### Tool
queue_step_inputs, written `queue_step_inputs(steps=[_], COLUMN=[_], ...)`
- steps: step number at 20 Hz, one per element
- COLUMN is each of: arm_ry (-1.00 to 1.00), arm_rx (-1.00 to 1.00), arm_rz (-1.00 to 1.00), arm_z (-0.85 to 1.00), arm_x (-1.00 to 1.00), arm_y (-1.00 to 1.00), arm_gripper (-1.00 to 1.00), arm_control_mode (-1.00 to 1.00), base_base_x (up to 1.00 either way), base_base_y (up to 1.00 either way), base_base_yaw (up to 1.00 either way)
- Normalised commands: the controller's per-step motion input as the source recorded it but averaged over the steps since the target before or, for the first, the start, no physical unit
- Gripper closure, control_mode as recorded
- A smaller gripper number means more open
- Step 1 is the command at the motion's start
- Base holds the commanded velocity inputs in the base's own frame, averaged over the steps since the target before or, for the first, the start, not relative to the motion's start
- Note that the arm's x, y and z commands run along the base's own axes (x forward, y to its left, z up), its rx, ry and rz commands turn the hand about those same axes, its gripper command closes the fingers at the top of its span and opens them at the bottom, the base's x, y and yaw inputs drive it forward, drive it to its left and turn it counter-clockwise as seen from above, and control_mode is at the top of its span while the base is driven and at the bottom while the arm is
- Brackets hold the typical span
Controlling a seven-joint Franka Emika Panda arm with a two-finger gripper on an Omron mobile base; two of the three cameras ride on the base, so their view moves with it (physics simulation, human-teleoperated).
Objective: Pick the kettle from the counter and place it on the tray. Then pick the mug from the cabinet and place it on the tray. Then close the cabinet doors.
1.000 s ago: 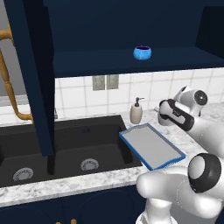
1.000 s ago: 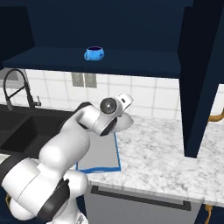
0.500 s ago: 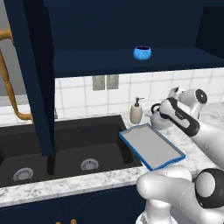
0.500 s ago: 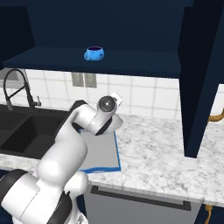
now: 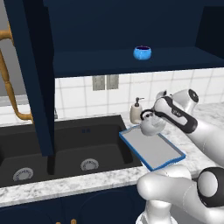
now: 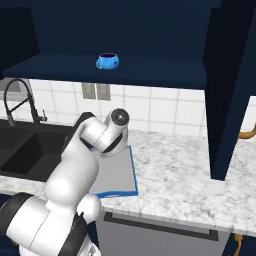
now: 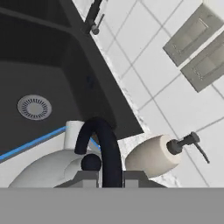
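Observation:
The silver-grey kettle [image 5: 150,126] hangs just over the far end of the blue-rimmed tray [image 5: 154,151], with my gripper [image 5: 151,115] shut on its black arched handle [image 7: 108,148]. In the hand view the kettle's dome [image 7: 46,170] sits below the handle, the gripper [image 7: 110,177] clamps the handle, and the tray's blue rim [image 7: 35,142] runs behind it. The blue mug [image 5: 142,53] stands on the shelf of the open navy cabinet [image 5: 100,59], seen also as the mug [image 6: 107,61] in the right base view. Both cabinet doors [image 5: 30,74] [image 6: 227,90] stand open.
A beige pump soap bottle [image 5: 136,113] stands against the tiled wall right behind the kettle. The black double sink [image 5: 65,148] lies left of the tray, with a faucet [image 6: 20,100] behind it. Speckled counter [image 6: 175,170] stretches right of the tray [image 6: 120,175].
My gripper has carried the kettle leftward, from the counter beside the tray's right edge to above the tray's far end. The mug and doors have not moved.

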Motion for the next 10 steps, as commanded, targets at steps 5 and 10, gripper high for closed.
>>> queue_step_inputs(steps=[5, 10], arm_ry=[0.02, 0.01], arm_rx=[0.0, 0.0], arm_rz=[0.19, 0.12], arm_z=[-0.36, -0.28], arm_x=[-0.02, -0.01], arm_y=[0.23, 0.28], arm_gripper=[1.0, 1.0], arm_control_mode=[-1.0, -1.0], base_base_x=[0.0, 0.0], base_base_y=[0.0, 0.0], base_base_yaw=[0.0, 0.0])
